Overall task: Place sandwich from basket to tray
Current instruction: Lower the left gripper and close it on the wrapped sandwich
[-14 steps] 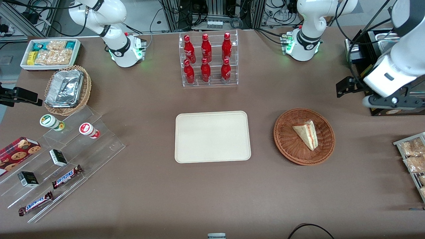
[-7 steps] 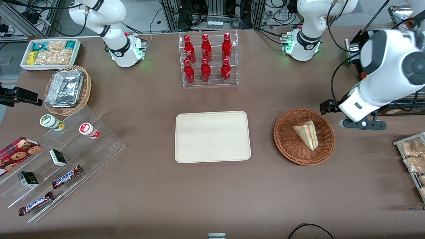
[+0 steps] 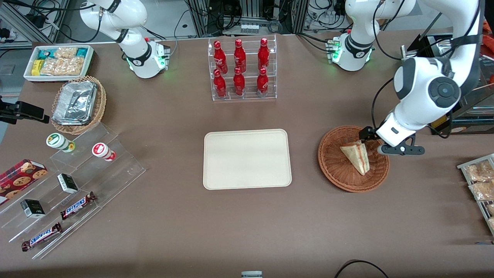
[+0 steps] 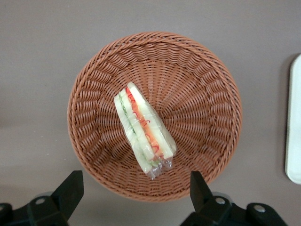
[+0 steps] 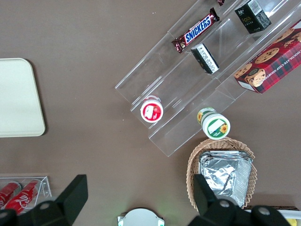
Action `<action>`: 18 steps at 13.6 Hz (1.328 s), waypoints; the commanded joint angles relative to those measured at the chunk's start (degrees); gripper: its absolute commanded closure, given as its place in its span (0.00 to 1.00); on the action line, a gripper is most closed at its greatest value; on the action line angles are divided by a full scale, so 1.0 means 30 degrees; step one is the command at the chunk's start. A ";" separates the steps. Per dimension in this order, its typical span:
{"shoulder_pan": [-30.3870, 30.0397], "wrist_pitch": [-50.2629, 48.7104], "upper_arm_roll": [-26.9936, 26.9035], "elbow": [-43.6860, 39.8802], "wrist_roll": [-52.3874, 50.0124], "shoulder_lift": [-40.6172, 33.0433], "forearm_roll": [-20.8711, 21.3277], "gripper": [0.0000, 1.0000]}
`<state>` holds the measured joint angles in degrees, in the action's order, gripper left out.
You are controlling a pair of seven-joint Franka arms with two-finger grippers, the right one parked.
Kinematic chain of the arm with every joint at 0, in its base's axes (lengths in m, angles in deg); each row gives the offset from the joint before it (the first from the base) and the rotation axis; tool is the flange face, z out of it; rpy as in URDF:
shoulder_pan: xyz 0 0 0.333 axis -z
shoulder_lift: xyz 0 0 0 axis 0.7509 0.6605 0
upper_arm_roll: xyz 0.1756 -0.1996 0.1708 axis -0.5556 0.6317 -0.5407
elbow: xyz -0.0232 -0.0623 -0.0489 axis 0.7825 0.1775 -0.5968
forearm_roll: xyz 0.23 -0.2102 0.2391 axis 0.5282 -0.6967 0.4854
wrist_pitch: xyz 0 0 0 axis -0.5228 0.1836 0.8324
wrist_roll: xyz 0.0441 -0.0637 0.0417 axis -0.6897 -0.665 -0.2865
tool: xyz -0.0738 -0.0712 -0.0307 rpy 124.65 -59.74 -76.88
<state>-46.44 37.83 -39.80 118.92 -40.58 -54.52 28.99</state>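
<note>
Brown tabletop, loads of snack stock round the edges, and the bit that matters sits in the middle stretch: the cream tray (image 3: 247, 159) with nothing on it, and well apart from it, toward the working arm's end, the reddish wicker basket (image 3: 336, 166).

So the sandwich (image 4: 144, 128) is lying in the basket, roughly in the middle of the bowl, tipped up on its side so you see the bread slices edge-on with the red and green filling stripes between them. It looks wrapped in clear film, which bunches up at one end.

From the wrist camera the gripper (image 4: 131, 195) hangs above the basket, fingers spread wide, one finger (image 4: 69, 192) off past the rim and the other over the weave. Nothing's between them, no contact with the sandwich.

My guess on handling: it's light and squishy, soft bread that'll dent if you clamp hard, and the film is probably a bit slick. I'd pinch across the two flat bread faces around the thick middle of the wedge, not the pointy end or the crinkled film tail. Gentle squeeze only. The basket's light too, so it could shift if bumped.
</note>
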 commanded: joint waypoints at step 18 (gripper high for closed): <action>0.0548 0.4269 0.0078 0.1977 -1.2744 0.2305 0.0228 0.00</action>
<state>-45.07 49.33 -39.31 124.54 -77.54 -48.54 28.99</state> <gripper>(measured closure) 0.000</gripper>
